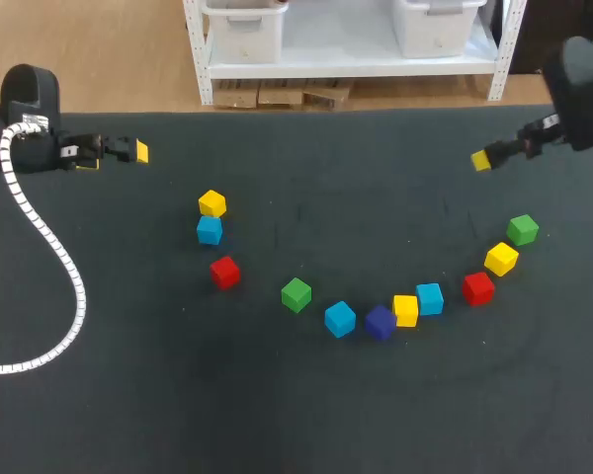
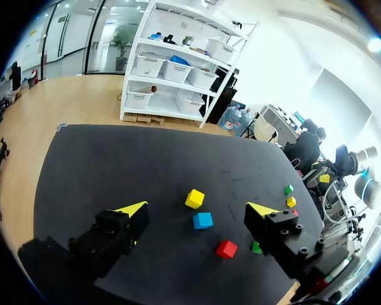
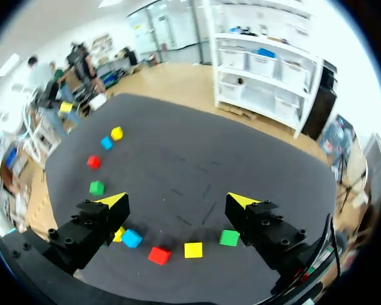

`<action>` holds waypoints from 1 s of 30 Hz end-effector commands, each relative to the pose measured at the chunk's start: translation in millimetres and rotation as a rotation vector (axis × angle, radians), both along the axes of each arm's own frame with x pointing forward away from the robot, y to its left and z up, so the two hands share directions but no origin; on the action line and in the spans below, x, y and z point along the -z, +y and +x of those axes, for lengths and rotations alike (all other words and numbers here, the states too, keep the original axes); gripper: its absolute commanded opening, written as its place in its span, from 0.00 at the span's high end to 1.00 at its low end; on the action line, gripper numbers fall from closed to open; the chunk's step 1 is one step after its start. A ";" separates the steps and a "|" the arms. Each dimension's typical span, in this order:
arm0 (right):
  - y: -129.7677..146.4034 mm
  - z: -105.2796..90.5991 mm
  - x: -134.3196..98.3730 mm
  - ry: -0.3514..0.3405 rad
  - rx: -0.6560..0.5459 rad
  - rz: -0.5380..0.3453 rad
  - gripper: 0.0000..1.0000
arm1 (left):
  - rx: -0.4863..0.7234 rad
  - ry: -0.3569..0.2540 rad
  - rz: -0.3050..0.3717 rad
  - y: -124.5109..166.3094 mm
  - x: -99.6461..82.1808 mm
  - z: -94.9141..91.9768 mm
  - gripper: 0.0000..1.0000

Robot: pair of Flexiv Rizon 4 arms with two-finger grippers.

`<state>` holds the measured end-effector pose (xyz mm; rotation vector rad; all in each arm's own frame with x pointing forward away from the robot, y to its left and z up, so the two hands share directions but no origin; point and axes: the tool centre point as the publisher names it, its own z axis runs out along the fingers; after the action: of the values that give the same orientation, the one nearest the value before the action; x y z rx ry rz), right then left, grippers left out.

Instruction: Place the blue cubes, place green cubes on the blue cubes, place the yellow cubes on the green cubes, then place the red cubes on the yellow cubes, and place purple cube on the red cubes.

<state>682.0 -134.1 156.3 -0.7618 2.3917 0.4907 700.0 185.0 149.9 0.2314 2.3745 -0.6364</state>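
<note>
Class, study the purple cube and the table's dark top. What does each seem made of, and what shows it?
Purple cube: probably painted wood or hard plastic, matte; crisp edges, flat even colour, no glare. Table top: likely dark cloth or felt-like mat, matte; no reflections, faint pale marks.

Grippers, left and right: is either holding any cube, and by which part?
Nothing is held. The yellow-tipped left gripper and yellow-tipped right gripper are both open and empty.

Bright, even light; soft faint shadows on the table [image 1: 128,415].
</note>
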 end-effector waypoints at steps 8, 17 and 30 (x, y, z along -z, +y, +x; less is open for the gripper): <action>40.4 -21.9 8.2 0.025 -0.422 -0.303 0.00 | 0.000 0.000 0.000 0.0 0.0 0.0 0.00; 53.5 -45.0 27.0 0.026 -0.693 -0.530 0.00 | 0.000 0.000 0.000 0.0 0.0 0.0 0.00; 59.0 -80.1 56.7 0.060 -0.954 -0.663 0.00 | 0.000 0.000 0.000 0.0 0.0 0.0 0.00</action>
<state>602.1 -81.5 102.9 -2.0546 2.1538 0.0750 700.0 185.0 149.9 0.2314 2.3745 -0.6365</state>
